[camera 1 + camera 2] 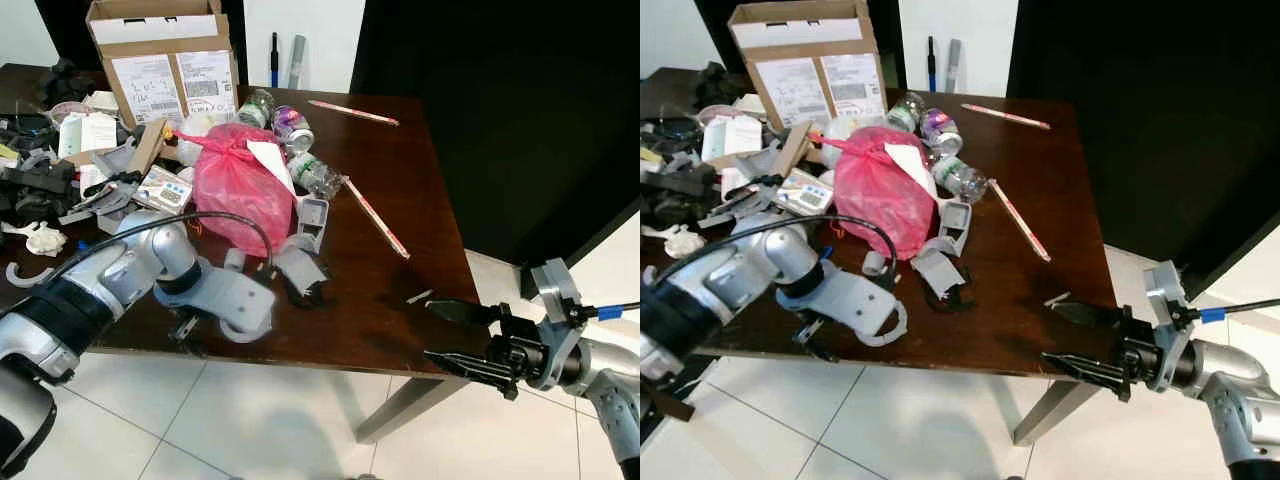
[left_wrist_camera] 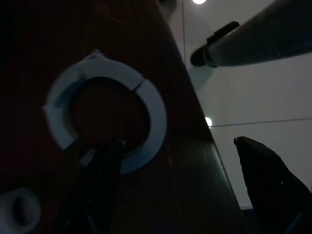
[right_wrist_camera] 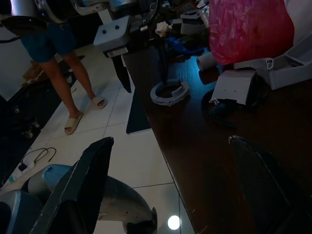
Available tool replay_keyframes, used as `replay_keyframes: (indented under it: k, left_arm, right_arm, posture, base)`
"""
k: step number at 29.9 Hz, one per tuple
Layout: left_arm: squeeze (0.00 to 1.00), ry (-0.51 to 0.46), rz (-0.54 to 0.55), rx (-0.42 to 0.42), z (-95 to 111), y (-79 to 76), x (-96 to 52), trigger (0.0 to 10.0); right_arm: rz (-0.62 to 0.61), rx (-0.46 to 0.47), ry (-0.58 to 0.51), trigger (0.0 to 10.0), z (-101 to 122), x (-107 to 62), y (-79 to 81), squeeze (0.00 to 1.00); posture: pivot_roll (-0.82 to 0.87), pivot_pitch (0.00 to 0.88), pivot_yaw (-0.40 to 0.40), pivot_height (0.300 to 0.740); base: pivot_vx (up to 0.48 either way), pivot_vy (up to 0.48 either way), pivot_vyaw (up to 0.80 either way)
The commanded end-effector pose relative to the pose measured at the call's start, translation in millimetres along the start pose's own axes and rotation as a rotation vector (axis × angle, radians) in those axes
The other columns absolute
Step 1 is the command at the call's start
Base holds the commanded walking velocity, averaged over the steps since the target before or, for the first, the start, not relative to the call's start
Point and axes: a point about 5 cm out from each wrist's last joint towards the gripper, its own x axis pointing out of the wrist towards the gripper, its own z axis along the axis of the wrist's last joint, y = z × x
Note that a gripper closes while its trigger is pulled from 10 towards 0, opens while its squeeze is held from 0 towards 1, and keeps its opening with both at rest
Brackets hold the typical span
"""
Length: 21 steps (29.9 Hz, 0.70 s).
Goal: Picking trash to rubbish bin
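Note:
A knotted pink trash bag [image 1: 235, 185] lies mid-table among clutter. A pale grey split ring [image 2: 107, 112] rests on the dark wooden table [image 1: 400, 140] close to its front edge. My left gripper [image 1: 185, 325] hangs open over that edge. One black finger [image 2: 102, 185] sits at the ring's rim, while the other stands past the edge above the floor. The right wrist view shows the same ring [image 3: 169, 91] with the left gripper [image 3: 141, 63] above it. My right gripper [image 1: 450, 337] is open and holds nothing, level with the table's front right corner and pointing along the front edge.
Plastic bottles [image 1: 290, 125], a cardboard box [image 1: 165, 60], grey plastic parts [image 1: 300, 265] and two red-and-white sticks [image 1: 375, 215] lie on the table. Mixed clutter [image 1: 40, 180] covers its left side. A person's legs [image 3: 68, 73] stand on the tiled floor [image 1: 250, 420] beyond the left arm.

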Motion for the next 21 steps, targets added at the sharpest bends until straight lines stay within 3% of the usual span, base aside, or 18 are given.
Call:
replay_keyframes:
  k: [1,20,21]
  left_arm:
    - [0.0,-0.007,-0.03,0.036,5.4,-1.1,12.8,10.0]
    - [0.0,0.058,0.009,0.172,11.4,1.9,45.1,10.0]
    - [0.0,0.062,0.003,0.174,11.5,1.1,47.3,9.1]
  right_arm:
    - [0.011,0.008,0.0,10.0,-0.8,0.8,3.0,0.0]
    - [0.012,0.009,-0.009,10.0,-2.0,2.7,5.6,0.0]
    - [0.012,0.009,-0.009,10.0,-2.0,2.6,5.5,0.0]
  posture:
    - [-0.03,0.165,-0.026,0.74]
    - [-0.03,0.171,-0.021,0.74]
    - [-0.03,0.171,-0.021,0.74]
  base:
    - [0.0,0.0,0.0]
    - [0.0,0.0,0.0]
    - [0.0,0.0,0.0]
